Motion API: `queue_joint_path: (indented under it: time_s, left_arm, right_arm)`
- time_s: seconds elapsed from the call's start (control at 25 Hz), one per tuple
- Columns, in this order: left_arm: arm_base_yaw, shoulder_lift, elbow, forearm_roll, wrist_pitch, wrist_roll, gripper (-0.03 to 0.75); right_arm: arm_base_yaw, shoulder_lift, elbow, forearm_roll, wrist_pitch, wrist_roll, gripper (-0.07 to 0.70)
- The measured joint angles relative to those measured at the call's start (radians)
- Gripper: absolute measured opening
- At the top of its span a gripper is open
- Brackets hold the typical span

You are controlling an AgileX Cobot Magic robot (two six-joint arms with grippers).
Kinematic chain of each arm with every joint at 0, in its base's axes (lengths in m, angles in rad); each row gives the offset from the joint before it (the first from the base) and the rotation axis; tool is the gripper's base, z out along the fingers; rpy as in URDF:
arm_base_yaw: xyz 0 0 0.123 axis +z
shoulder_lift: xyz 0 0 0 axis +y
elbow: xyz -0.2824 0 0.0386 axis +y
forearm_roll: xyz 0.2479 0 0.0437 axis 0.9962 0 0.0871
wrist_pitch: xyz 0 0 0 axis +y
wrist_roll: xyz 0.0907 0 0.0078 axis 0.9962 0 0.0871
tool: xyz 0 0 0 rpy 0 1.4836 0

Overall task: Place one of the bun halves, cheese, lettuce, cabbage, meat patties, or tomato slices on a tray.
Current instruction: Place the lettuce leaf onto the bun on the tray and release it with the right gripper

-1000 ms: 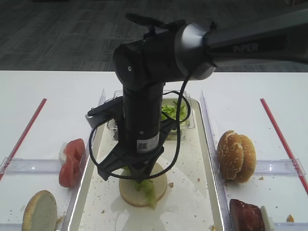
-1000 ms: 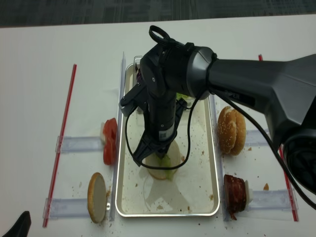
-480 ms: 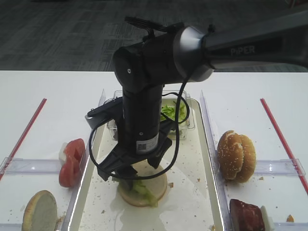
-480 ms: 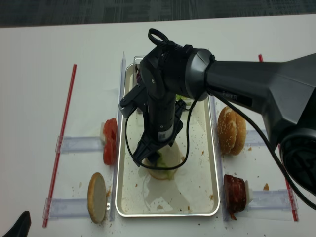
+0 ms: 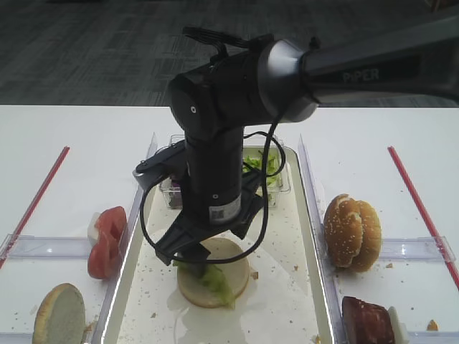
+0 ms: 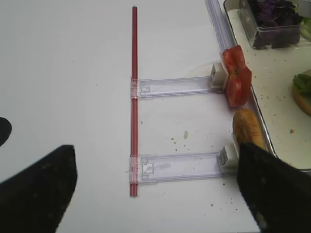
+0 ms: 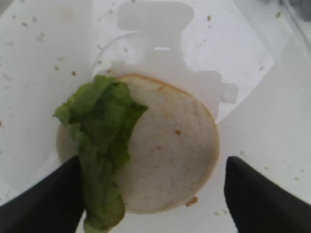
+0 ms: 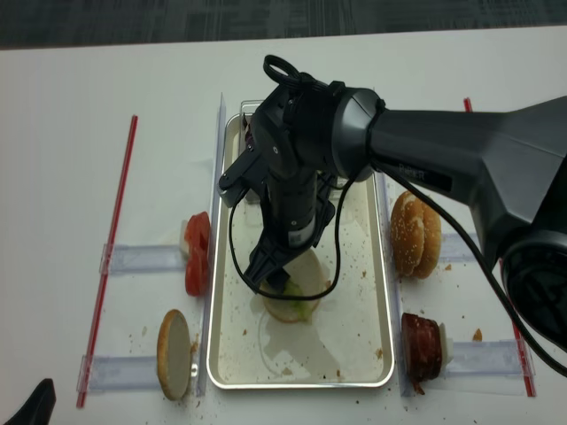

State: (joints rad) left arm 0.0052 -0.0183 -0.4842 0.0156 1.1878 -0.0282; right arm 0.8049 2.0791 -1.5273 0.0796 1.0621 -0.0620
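Tray front holds bun disc with lettuce; tub seemingly blocks rear.

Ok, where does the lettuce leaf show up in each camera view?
Exterior high: lettuce bottom centre, under the right pincer.
Right wrist: left of centre, draped over the pale bun disc.
Left wrist: green sliver at the right edge.
Realsense: centre, below the arm.
Shared landmark: that bun disc.
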Motion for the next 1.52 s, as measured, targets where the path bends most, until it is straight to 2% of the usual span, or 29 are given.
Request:
queue_joint_path:
  time_s: [0.56,1.36,1.52]
  left_arm:
    - [0.0,0.0,0.0,0.0,0.0,0.0,0.615]
    - [0.0,0.0,0.0,0.0,0.0,0.0,0.615]
    - [0.0,0.0,0.0,0.0,0.0,0.0,0.615]
  right_arm:
    - [0.0,0.0,0.0,-0.08,0.021,0.03,0.593]
    - [0.0,0.0,0.0,-0.074,0.049,0.041,0.594]
    - [0.0,0.0,-0.005,-0.074,0.076,0.041,0.594]
